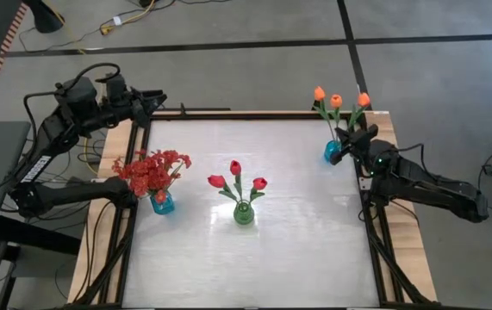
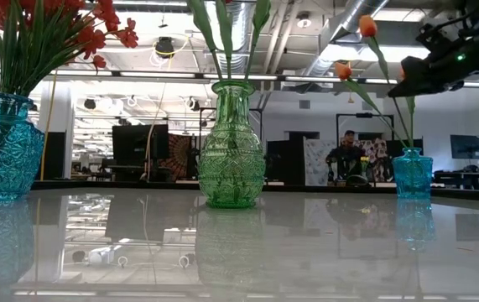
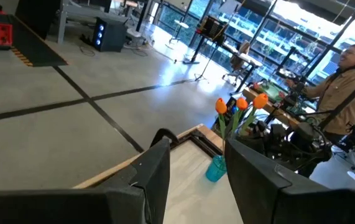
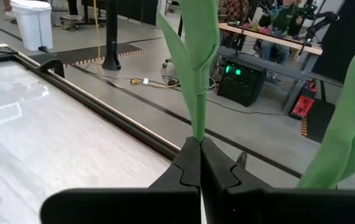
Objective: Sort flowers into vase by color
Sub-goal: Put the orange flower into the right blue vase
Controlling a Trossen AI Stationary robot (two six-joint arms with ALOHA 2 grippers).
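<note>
- Three vases stand on my white table (image 1: 254, 267); I place everything from the green vase (image 1: 244, 213) near its middle.
- To that vase's left sits a blue vase (image 1: 162, 203) packed with the bushy red sprays (image 1: 151, 170); toward the table's far right corner is a smaller blue vase (image 1: 333, 151).
- The green vase holds three red tulips (image 1: 235, 167), stems upright and fanning outward.
- Three orange tulips (image 1: 336, 101) rise from the small blue vase, their long stems near vertical and leaning slightly apart.
- My right gripper (image 4: 200, 163) is at that small vase, just above its mouth, fingers pinched together on one green stem (image 4: 197, 81), which runs straight up from the tips.
- The right arm reaches in low from the table's right edge, forearm roughly level.
- My left gripper (image 3: 197, 163) waits beyond the far left corner, well away from the green vase, fingers parted and holding nothing.
- A person (image 3: 345, 87) stands in the room past the table.
</note>
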